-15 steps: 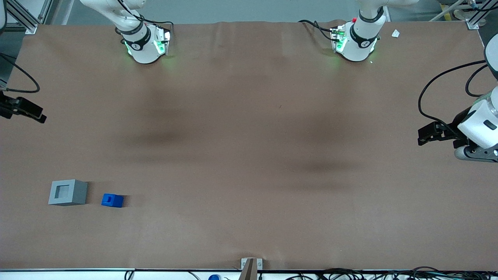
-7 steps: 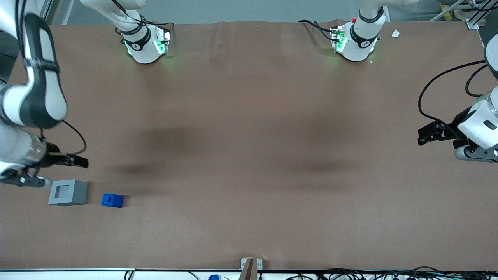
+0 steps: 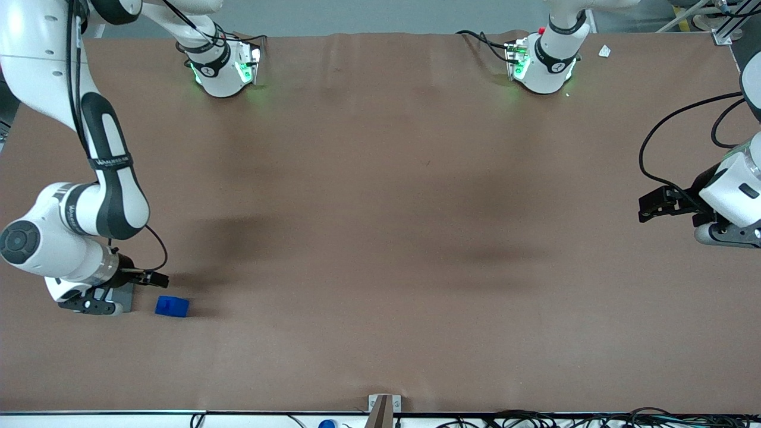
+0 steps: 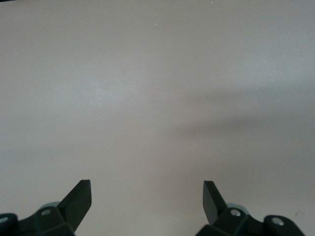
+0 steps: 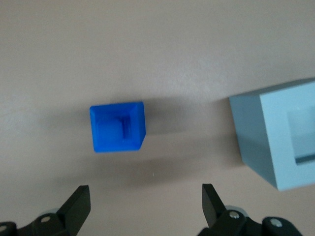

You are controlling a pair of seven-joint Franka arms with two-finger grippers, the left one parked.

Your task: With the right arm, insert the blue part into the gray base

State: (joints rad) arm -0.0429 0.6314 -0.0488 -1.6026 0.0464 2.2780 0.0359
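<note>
The blue part point(image 3: 172, 307) lies on the brown table toward the working arm's end, and in the right wrist view the blue part point(image 5: 118, 127) shows its small notch on top. The gray base point(image 3: 126, 295) stands beside it, mostly hidden under the right arm's wrist; in the right wrist view the gray base point(image 5: 283, 137) shows its sunk socket. My right gripper point(image 3: 156, 277) hangs well above the table, slightly farther from the front camera than the blue part. The gripper point(image 5: 145, 196) is open, with only bare table between its fingers.
Both arm bases point(image 3: 223, 65) point(image 3: 544, 59) stand at the table's edge farthest from the front camera. A small metal bracket point(image 3: 383, 404) sits at the near edge, with cables point(image 3: 535, 418) along it. A white scrap point(image 3: 604, 52) lies near the parked arm's base.
The right arm has swung in from the table's end, coming nearer the front camera and over the gray base, which it now mostly covers. The blue part and gray base have not moved.
</note>
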